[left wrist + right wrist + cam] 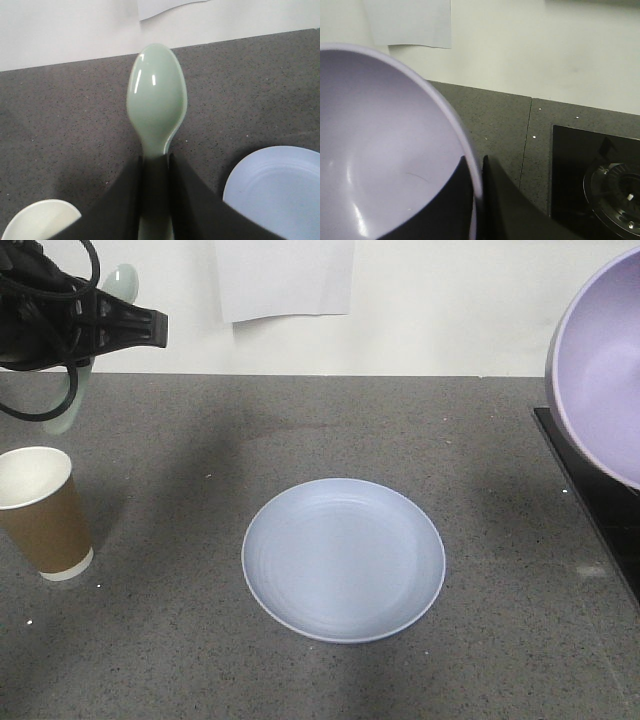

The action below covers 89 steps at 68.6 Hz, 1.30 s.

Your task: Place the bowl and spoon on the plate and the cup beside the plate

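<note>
Cup [40,510] left of plate [343,560]

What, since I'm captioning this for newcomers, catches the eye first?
The pale blue plate lies central on the counter, nothing on it. Above left, the left gripper holds the mint spoon aloft; at the right edge the right gripper holds the lavender bowl tilted in the air.

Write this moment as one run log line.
left end effector: holds spoon | right end effector: holds bowl | plate: bare | cup: upright, apart from plate
</note>
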{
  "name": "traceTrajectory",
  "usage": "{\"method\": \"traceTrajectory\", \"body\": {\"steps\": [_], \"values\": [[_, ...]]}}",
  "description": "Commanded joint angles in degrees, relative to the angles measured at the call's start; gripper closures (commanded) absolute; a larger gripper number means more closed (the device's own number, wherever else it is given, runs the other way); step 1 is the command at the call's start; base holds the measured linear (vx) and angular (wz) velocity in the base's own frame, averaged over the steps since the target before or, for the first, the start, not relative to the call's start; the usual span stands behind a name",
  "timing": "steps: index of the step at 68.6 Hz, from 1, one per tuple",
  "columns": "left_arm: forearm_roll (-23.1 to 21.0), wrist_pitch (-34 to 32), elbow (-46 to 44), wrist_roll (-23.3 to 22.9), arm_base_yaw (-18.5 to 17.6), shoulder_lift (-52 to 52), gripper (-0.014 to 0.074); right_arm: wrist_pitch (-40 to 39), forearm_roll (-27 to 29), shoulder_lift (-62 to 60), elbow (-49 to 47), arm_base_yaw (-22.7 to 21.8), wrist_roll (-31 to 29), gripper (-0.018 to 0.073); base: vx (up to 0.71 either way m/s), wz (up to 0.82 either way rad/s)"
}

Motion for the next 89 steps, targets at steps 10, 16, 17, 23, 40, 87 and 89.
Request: {"method": "traceTrajectory", "body": {"steps": [10,16,17,23,40,87,89], "values": [[1.79,-2.67,-1.13,-0.09,0.06,-1.64,0.0602,-3.74,1.35,-0.12,-1.32,-0.25,-0.39,0.0564,0.02,0.0],[1.79,-2.67,-1.13,-0.09,0.06,-1.64,0.0602,-3.74,1.35,-0.12,-1.32,-0.25,-0.39,0.0564,0.02,0.0],[1.79,-2.67,-1.13,-0.09,0.06,-1.64,0.0602,-3.74,1.35,-0.12,-1.32,-0.25,-0.39,0.0564,0.02,0.0],[1.79,-2.67,-1.13,-0.09,0.06,-1.64,0.0602,-3.74,1.35,-0.12,-1.32,-0.25,-0.39,0.0564,0.02,0.0],[1.79,-2.67,-1.13,-0.09,0.06,-1.64,0.0602,-3.74,1.35,-0.12,-1.32,-0.25,-0.39,0.0564,0.02,0.0],[1.79,-2.67,-1.13,-0.09,0.06,-1.64,0.0602,-3.74,1.35,-0.12,-1.32,-0.25,-0.39,0.0564,0.02,0.0],[1.79,-2.67,-1.13,-0.09,0.06,-1.64,0.0602,-3.74,1.35,-0.12,-1.32,-0.25,-0.39,0.0564,0.01,0.0]]}}
